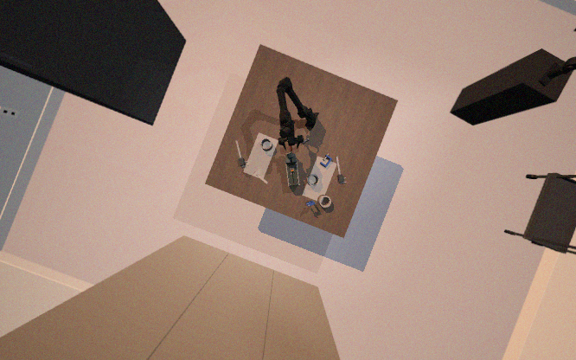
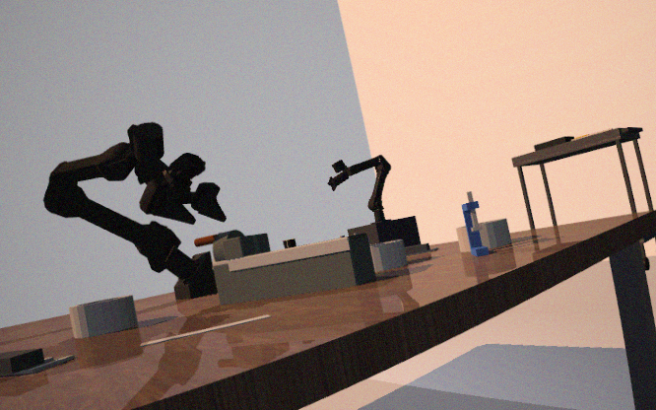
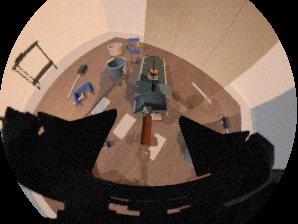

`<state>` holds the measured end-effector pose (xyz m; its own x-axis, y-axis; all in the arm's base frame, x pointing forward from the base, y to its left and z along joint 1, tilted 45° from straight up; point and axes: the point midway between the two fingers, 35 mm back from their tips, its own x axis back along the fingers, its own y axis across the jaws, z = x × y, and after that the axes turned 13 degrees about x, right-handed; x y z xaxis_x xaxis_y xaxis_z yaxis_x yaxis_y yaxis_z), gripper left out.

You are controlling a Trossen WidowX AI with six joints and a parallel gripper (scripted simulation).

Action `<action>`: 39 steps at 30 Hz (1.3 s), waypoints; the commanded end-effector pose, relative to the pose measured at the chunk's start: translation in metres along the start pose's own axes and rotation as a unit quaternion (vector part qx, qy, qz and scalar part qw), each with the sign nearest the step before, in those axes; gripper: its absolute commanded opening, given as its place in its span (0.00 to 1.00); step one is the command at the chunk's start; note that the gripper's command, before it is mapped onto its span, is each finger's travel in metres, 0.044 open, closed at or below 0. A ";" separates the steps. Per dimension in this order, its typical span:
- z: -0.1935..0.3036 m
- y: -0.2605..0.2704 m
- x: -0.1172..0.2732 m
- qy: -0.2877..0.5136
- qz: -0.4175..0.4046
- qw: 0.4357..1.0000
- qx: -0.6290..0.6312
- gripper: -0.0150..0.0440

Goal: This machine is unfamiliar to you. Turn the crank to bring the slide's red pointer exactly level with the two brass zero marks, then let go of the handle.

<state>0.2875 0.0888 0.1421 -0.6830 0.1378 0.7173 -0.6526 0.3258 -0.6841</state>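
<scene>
The grey-green machine [image 1: 292, 180] [image 2: 285, 281] [image 3: 150, 101] stands on the brown table. Its orange crank handle [image 2: 205, 239] [image 3: 146, 131] sticks out from the housing on the arm's side. The slide's orange-red pointer [image 1: 292, 170] [image 3: 153, 72] shows small inside the machine's long frame. The brass zero marks are too small to make out, so whether the pointer is level with them cannot be told. My gripper [image 1: 292, 144] [image 2: 210, 221] [image 3: 149, 115] is wide open and empty, a little above the handle. In the wrist view the handle appears between the two fingers, touching neither.
A round grey container [image 1: 312, 179] [image 3: 116, 67] and a blue clamp [image 1: 325, 161] [image 2: 479, 250] [image 3: 83, 93] stand to one side of the machine. Another round container [image 1: 266, 144] [image 2: 104, 316] stands on the other side. A paler tub [image 1: 324, 201] [image 3: 115, 48] stands farther out.
</scene>
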 end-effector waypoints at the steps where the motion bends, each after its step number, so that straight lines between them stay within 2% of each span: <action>1: 0.002 0.000 -0.003 -0.005 0.001 1.000 0.001 1.00; 37: 0.041 0.009 -0.042 -0.004 0.002 1.000 0.002 1.00; 39: 0.041 0.009 -0.042 -0.004 0.002 1.000 0.002 0.91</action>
<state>0.2971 0.0473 0.1013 -0.6871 0.1376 0.7134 -0.6487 0.3259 -0.6877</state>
